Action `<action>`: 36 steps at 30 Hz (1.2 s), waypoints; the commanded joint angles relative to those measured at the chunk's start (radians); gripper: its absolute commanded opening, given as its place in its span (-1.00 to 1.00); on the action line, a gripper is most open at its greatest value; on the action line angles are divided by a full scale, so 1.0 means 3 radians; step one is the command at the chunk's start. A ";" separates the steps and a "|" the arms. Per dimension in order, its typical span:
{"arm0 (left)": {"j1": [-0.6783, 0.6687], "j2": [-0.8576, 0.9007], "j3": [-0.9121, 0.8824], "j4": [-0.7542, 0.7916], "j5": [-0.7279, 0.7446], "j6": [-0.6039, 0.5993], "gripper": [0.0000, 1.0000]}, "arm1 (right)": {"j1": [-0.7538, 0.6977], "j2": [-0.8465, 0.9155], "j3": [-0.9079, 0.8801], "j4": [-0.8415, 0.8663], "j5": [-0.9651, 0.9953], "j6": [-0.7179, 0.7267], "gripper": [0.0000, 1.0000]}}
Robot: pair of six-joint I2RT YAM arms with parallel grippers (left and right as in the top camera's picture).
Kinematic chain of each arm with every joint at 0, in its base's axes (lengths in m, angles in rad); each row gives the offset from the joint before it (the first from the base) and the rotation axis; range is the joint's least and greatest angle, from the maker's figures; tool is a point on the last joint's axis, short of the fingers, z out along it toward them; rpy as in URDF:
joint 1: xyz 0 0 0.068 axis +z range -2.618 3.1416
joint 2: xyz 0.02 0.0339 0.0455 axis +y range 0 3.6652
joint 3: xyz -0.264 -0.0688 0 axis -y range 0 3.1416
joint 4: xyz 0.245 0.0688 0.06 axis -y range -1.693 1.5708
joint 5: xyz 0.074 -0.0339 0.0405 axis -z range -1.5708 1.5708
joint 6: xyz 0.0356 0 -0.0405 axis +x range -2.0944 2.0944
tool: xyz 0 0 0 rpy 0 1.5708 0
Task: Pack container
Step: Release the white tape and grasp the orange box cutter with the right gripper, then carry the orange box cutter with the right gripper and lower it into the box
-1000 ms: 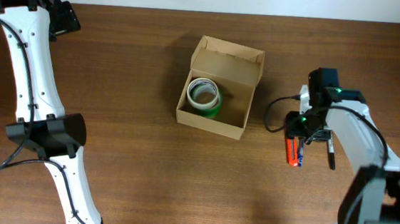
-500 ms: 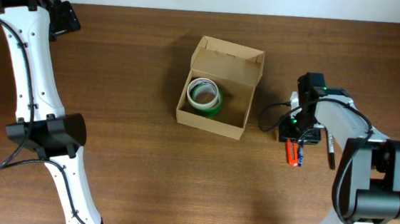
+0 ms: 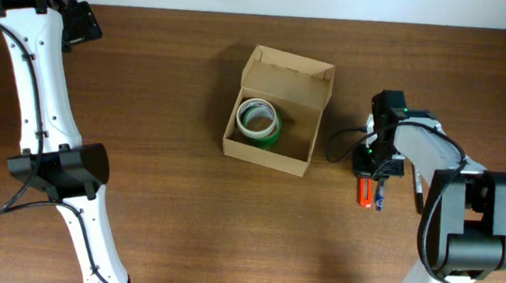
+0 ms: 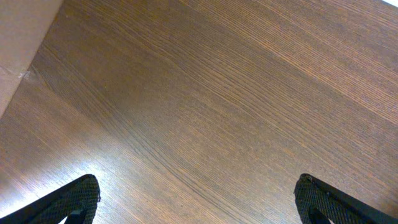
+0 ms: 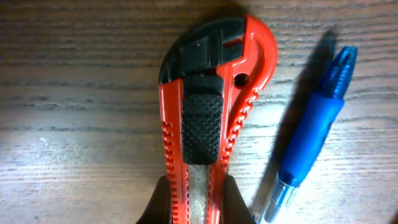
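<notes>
**Right gripper.** The right gripper (image 5: 198,202) is clenched on the utility knife (image 5: 202,118). In the right wrist view its dark fingers (image 5: 155,211) press against both flanks of the knife's handle. The knife lies flat on the table (image 3: 168,180), so the pick is judged to be at the grasp stage, not yet at the lift.

**Grasped item.** The knife has a red plastic body with a curved nose. It has a black cap at the tip, a black slider with a cross-hatched grip face, and toothed ridges along both outer edges of the handle. The hard, narrow body should hold firmly between the fingers.

**Adjacent item.** A blue pen (image 5: 317,130) lies just beside the knife, to its right in the wrist view. It is smooth and round, with a clear section near the lower end. It may roll if nudged.

**Container.** The container (image 3: 264,154) stands at mid-table, well apart from the knife and to the left of it in the overhead view. It is plain tan cardboard with matte walls. The flap lid (image 3: 290,70) stands open at the far side. Two tape rolls (image 3: 257,121), one white and one green, sit in its left half. The right half shows bare floor.

**Left gripper.** The left gripper (image 4: 199,205) is released, with its fingertips wide apart over bare wood grain.

**Progress.**
- Judged done: the tape rolls are packed.
- Judged remaining: the knife, the pen, and possibly closing the flap lid.
</notes>
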 commanded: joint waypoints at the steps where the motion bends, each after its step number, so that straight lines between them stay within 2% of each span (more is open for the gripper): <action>1: 0.0011 -0.0128 -0.0011 -0.0010 0.0014 0.0038 1.00 | 0.0018 -0.0135 0.0326 -0.0117 -0.0003 0.0034 -0.92; 5: 0.0011 -0.0128 -0.0011 -0.0010 0.0014 0.0038 1.00 | 0.0023 -0.0362 0.1041 -0.0520 -0.0003 0.0033 -0.92; 10: 0.0011 -0.0128 -0.0011 -0.0010 0.0014 0.0038 1.00 | 0.0060 -0.0451 0.2241 -0.1109 -0.0014 -0.0014 -0.92; 15: 0.0011 -0.0128 -0.0011 -0.0010 0.0014 0.0038 1.00 | 0.0362 -0.0451 0.3068 -0.1520 -0.0319 -0.0449 -0.92; 18: 0.0011 -0.0128 -0.0011 -0.0010 0.0013 0.0038 1.00 | 0.0739 -0.0451 0.3211 -0.1708 -0.0367 -0.0849 -0.92; 22: 0.0011 -0.0128 -0.0011 -0.0010 0.0014 0.0038 1.00 | 0.1326 -0.0394 0.3162 -0.1909 -0.0285 -0.1556 -0.92; 26: 0.0011 -0.0128 -0.0011 -0.0010 0.0014 0.0038 1.00 | 0.1740 -0.0220 0.3101 -0.1933 -0.0099 -0.2037 -0.92; 30: 0.0011 -0.0128 -0.0011 -0.0010 0.0013 0.0038 1.00 | 0.1909 0.0048 0.3101 -0.1844 -0.0075 -0.2430 -0.92; 36: 0.0011 -0.0128 -0.0011 -0.0010 0.0014 0.0038 1.00 | 0.1884 0.0504 0.3101 -0.1678 -0.0066 -0.2612 -0.92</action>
